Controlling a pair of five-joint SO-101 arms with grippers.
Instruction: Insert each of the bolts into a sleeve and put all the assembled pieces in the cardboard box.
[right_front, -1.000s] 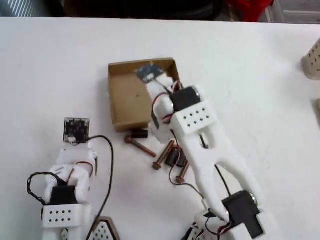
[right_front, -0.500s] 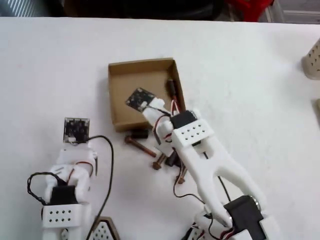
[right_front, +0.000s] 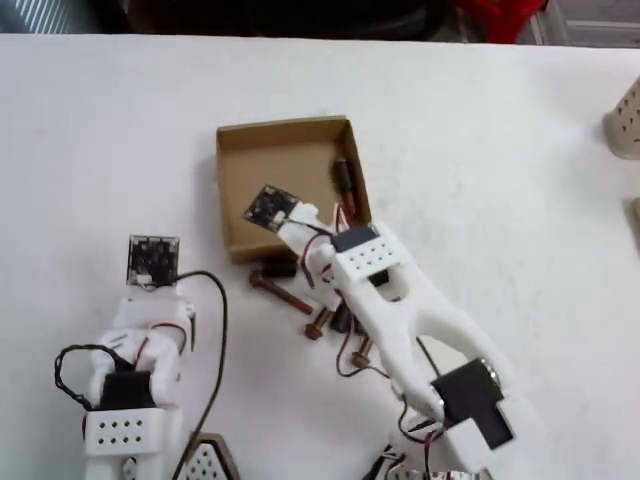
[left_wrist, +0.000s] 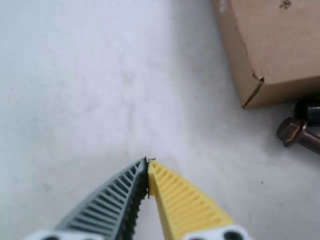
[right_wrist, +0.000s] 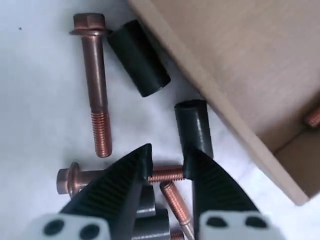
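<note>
The cardboard box (right_front: 262, 190) holds one assembled piece (right_front: 343, 181) against its right wall. My right arm (right_front: 370, 262) hangs over the loose parts just in front of the box. My right gripper (right_wrist: 167, 161) is open by a narrow gap above the threaded end of a copper bolt (right_wrist: 112, 176). Close by lie a long bolt (right_wrist: 95, 75), two black sleeves (right_wrist: 139, 57) (right_wrist: 195, 127) and another bolt (right_wrist: 175, 205). My left gripper (left_wrist: 147, 166) is shut and empty over bare table left of the box corner (left_wrist: 252, 85).
My left arm (right_front: 135, 345) rests at the table's front left. A bolt (right_front: 282, 291) and a sleeve (right_front: 280, 267) lie between the arms near the box front. A pale perforated object (right_front: 625, 120) stands at the right edge.
The right arm has drawn back from the far right corner of the box to the loose bolts in front of it, leaving an assembled piece inside. The left arm has kept still.
</note>
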